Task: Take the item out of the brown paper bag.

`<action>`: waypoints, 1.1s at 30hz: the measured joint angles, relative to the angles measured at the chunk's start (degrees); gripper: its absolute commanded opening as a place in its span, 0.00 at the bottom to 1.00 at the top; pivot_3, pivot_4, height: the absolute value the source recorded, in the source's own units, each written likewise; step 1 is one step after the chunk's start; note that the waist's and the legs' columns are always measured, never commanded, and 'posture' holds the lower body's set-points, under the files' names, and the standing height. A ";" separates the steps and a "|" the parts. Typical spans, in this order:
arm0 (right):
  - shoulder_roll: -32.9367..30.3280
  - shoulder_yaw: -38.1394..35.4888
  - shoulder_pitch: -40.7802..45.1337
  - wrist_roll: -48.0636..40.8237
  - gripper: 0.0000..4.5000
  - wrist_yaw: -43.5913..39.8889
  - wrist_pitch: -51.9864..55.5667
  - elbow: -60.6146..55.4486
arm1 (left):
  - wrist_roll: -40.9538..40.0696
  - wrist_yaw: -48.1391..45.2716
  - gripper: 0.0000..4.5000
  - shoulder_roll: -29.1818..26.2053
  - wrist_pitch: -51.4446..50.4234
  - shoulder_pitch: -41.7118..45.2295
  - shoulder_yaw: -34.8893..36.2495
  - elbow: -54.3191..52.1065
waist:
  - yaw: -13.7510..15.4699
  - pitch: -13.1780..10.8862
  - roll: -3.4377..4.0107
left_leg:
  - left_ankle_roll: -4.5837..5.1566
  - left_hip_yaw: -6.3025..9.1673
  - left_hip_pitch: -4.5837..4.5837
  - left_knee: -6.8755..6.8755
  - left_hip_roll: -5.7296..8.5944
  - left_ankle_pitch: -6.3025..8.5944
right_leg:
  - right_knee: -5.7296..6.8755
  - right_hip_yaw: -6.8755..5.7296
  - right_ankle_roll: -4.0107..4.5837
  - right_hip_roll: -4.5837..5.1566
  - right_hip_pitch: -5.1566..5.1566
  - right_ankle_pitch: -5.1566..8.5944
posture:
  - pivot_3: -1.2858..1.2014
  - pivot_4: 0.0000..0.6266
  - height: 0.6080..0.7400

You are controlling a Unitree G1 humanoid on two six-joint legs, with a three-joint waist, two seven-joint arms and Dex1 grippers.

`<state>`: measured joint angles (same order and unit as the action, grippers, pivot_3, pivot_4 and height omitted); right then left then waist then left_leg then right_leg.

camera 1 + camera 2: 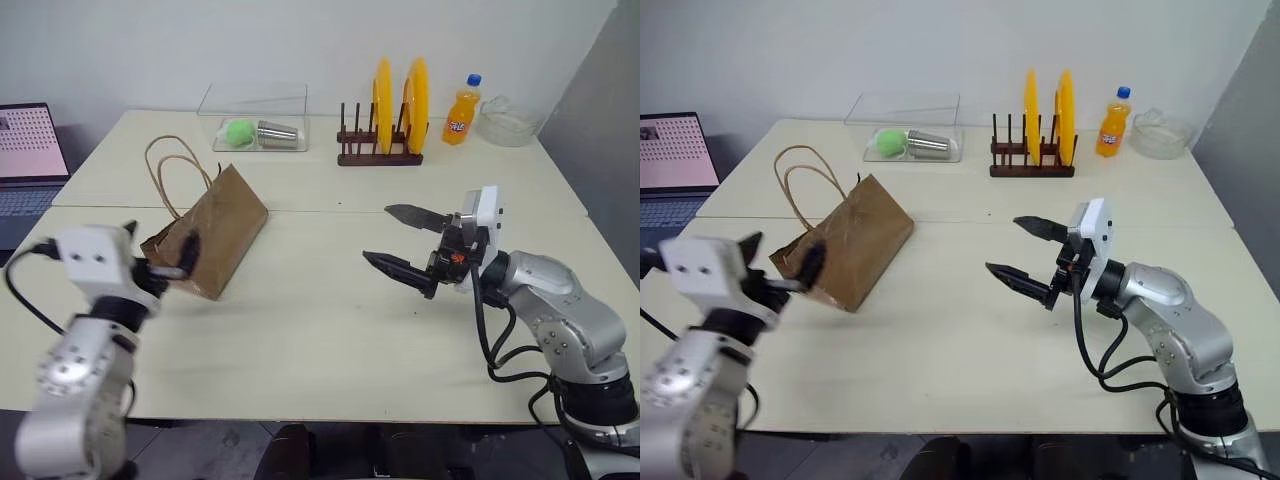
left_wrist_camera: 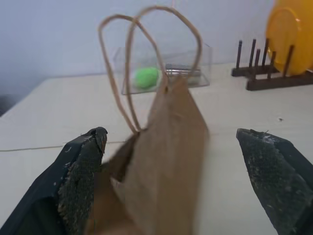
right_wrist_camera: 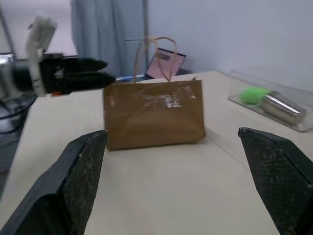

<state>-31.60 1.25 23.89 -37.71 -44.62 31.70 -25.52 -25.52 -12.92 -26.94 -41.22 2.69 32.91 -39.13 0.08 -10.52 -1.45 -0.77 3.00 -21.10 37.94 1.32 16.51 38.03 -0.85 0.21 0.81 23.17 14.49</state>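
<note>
Left wrist view: open jaws flank brown paper bag.

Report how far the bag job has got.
Done: nothing. The creased brown paper bag stands shut on the table, contents hidden. In hand: the open left gripper is at the bag's near end; the open right gripper faces it, apart. Left: opening it and taking the item out.

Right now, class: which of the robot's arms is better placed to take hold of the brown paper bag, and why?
Probably the left. The left gripper is open right at the brown paper bag, its fingers either side of the bag's narrow end. The right gripper, also open, faces the bag across bare table.
</note>
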 measured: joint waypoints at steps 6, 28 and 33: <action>-0.41 1.91 4.14 -0.04 1.00 -3.57 0.41 0.85 | -7.56 -7.67 1.00 -12.23 -8.78 4.74 3.14 11.13 | -0.23 -0.02 -0.02 | 0.00 0.00 0.02 -0.01 0.01 0.00 | 0.04 0.01 0.00 0.01 0.04 0.00 | 0.52 0.24 1.00; -5.96 3.32 7.70 0.40 1.00 -7.80 4.03 -2.22 | -1.41 -21.55 0.73 -26.85 -12.63 29.26 -23.04 40.08 | -0.27 -0.04 -0.02 | -0.18 -0.06 -0.82 0.01 0.04 -0.09 | 0.06 0.02 0.29 0.12 0.87 -0.18 | 0.52 0.24 1.00; -6.00 3.25 7.69 0.31 1.00 -7.49 4.65 -3.49 | 0.11 -21.72 0.39 -26.83 -13.39 30.98 -24.69 42.71 | -0.21 -0.04 -0.02 | -0.18 -0.03 -0.86 0.01 0.04 -0.09 | 0.07 0.00 0.30 0.12 0.90 -0.18 | 0.52 0.24 1.00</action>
<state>-37.60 4.51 31.58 -37.40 -52.11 36.35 -29.01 -25.41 -34.64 -53.77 -54.61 33.67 8.23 3.58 -0.12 -10.56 -1.46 -0.94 2.97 -21.97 37.95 1.35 16.42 38.10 -0.85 0.51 0.93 24.06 14.31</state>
